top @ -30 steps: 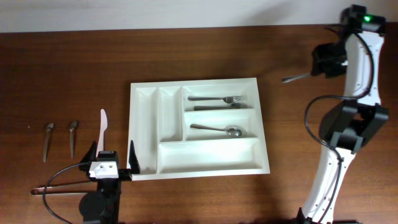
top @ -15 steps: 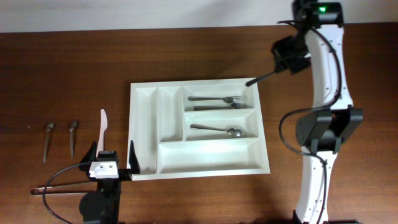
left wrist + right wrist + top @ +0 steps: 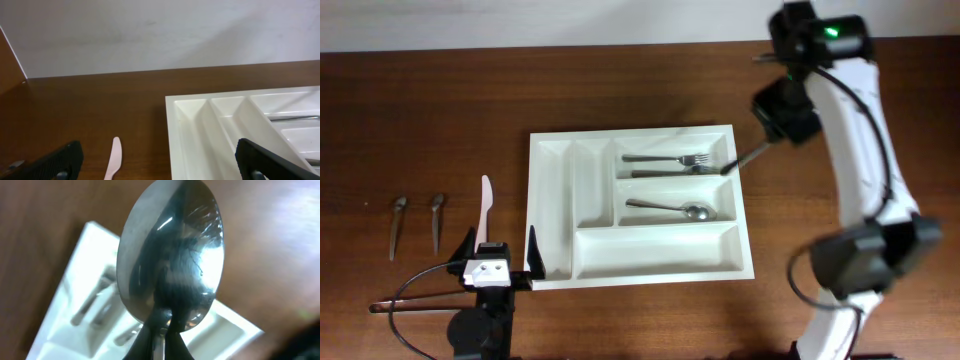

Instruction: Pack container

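Observation:
The container, a large white cutlery tray [image 3: 552, 205], lies mid-table and also shows in the left wrist view [image 3: 200, 130] and the right wrist view [image 3: 65, 325]. Its top wide slot holds a fork [image 3: 666, 158] and a second utensil. The middle slot holds a spoon [image 3: 670, 208]. My right gripper [image 3: 782, 122] is shut on a metal spoon [image 3: 740, 160] [image 3: 170, 255], held tilted over the tray's top right corner. My left gripper [image 3: 502, 248] [image 3: 160, 167] is open and empty at the tray's bottom left corner.
A white plastic knife [image 3: 486, 205] [image 3: 113, 162] lies just left of the tray. Two small metal spoons [image 3: 397, 225] [image 3: 437, 220] lie at the far left. Cables trail by the left arm's base [image 3: 410, 300].
My right arm has swung left with the spoon, from the table's right edge to over the tray's top right corner. The left arm has not moved.

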Robot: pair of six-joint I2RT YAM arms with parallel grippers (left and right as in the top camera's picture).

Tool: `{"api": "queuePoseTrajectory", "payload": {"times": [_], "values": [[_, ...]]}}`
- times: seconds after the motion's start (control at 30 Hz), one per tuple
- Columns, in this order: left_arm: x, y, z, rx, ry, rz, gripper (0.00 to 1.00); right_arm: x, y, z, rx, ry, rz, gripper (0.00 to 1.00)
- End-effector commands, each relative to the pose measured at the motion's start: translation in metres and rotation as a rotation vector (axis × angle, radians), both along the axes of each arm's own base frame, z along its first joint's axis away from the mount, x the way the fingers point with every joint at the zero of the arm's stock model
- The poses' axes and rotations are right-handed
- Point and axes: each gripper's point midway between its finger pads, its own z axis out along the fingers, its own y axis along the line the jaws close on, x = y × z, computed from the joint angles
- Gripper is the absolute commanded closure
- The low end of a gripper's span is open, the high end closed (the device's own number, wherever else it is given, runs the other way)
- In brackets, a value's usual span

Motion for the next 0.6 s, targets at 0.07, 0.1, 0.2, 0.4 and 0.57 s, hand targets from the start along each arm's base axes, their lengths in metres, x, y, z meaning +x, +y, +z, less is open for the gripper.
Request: {"api": "queuePoseTrajectory", "payload": {"times": [0.07,0.1,0.2,0.4,0.57], "values": [[0.0,0.0,-0.003,0.018,0.005,-0.003,0.01,-0.047,-0.001,0.016,-0.036,-0.038,-0.136,0.88],[0.0,0.0,-0.003,0.018,0.005,-0.003,0.01,-0.047,0.005,0.013,-0.031,-0.047,-0.141,0.88],[0.0,0.0,-0.003,0.018,0.005,-0.004,0.01,-0.048,0.021,0.003,-0.021,-0.038,-0.15,0.87],[0.0,0.0,-0.003,0.018,0.005,-0.003,0.01,-0.031,0.064,-0.024,0.052,-0.088,-0.089,0.87],[0.0,0.0,-0.003,0.018,0.005,-0.003,0.01,-0.027,0.062,-0.034,0.016,-0.108,-0.084,0.87]]}}
